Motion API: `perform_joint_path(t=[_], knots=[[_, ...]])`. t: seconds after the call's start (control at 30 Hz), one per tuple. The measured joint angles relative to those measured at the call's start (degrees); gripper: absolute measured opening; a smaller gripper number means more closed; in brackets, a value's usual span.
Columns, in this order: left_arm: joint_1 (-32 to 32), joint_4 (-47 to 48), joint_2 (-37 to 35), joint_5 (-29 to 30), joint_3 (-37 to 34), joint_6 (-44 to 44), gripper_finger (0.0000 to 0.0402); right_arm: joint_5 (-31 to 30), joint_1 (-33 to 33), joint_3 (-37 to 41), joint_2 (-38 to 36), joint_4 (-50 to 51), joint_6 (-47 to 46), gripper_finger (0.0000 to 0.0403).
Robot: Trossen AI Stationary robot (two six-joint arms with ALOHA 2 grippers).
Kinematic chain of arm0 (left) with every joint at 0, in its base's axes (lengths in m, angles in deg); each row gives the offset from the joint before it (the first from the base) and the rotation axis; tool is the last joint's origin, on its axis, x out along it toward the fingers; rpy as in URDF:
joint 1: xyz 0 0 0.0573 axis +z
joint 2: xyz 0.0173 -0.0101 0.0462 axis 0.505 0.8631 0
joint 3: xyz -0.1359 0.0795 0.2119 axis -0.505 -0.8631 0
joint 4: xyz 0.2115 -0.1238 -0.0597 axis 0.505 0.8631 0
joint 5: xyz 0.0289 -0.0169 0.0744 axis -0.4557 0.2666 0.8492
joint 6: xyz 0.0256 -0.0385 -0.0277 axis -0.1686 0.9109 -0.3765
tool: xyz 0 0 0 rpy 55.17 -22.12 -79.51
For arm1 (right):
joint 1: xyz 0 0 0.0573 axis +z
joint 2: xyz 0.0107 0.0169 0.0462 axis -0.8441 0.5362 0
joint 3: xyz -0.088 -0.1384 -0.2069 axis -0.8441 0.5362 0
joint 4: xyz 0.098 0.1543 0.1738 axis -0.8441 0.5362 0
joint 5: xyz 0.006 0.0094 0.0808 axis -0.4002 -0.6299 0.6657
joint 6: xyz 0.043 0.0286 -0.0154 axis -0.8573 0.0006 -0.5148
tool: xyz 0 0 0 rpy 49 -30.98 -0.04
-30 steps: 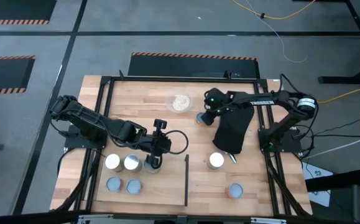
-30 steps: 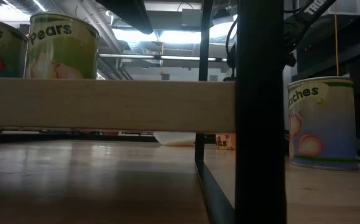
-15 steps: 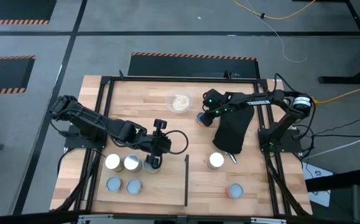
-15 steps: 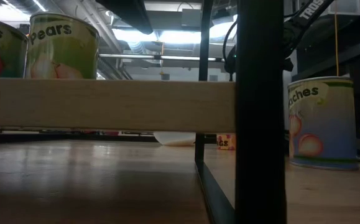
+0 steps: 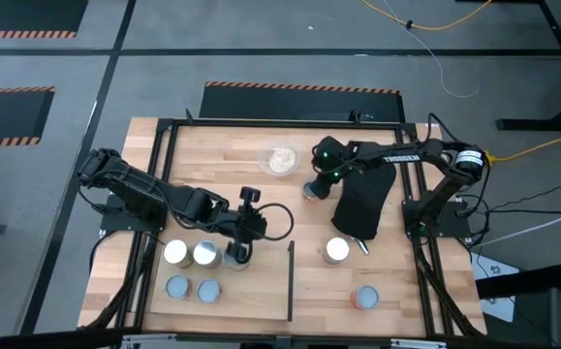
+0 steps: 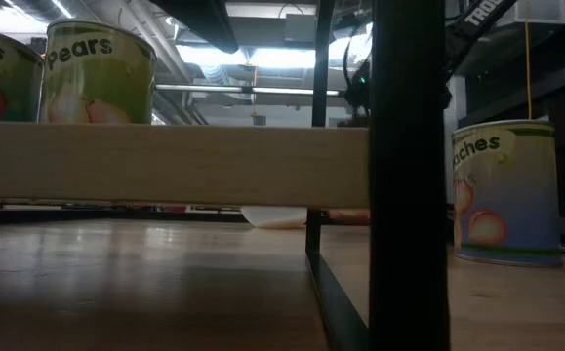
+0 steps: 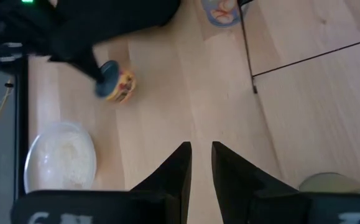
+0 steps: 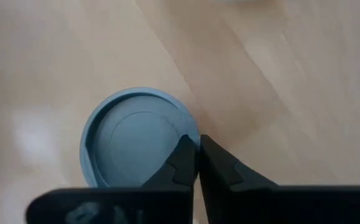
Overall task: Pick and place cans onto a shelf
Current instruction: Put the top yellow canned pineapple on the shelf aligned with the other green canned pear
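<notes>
The right claw point(image 8: 196, 163) is now seen closed on the rim of a blue-topped can point(image 8: 136, 144), which was free below it 1 second ago. It seems ready for lifting towards the shelf point(image 5: 217, 296). The left claw point(image 5: 239, 250) is slightly apart, over bare wood.

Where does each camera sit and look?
High view: overhead, straight down on the table; both arms show.
Low view: tabletop height, level across; shelf close, arm barely glimpsed.
Left wrist view: on left arm, past left hand to bowl of grains.
Right wrist view: on right arm, past right hand onto blue-topped can.
Shared: both wrist views see that can.
</notes>
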Motion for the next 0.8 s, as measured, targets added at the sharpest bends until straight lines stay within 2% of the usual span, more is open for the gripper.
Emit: perform_joint_path(t=[0.27, 0.57, 0.8], knots=[[0.0, -4.3, 0.0, -0.3, 0.0, -0.5, 0.0055, 1.4, 1.6, -8.4, -0.1, 2.2, 0.0, 0.0014], [2.1, -10.2, 0.0, -0.3, 0.0, -0.5, 0.0055, 1.4, 7.3, -18.2, -0.1, 8.3, 1.6, 0.0014], [3.8, -11.4, 0.0, -0.3, 0.0, -0.7, 0.0088, 1.4, 12.5, -23.1, -0.2, 9.6, 3.1, 0.0013]])
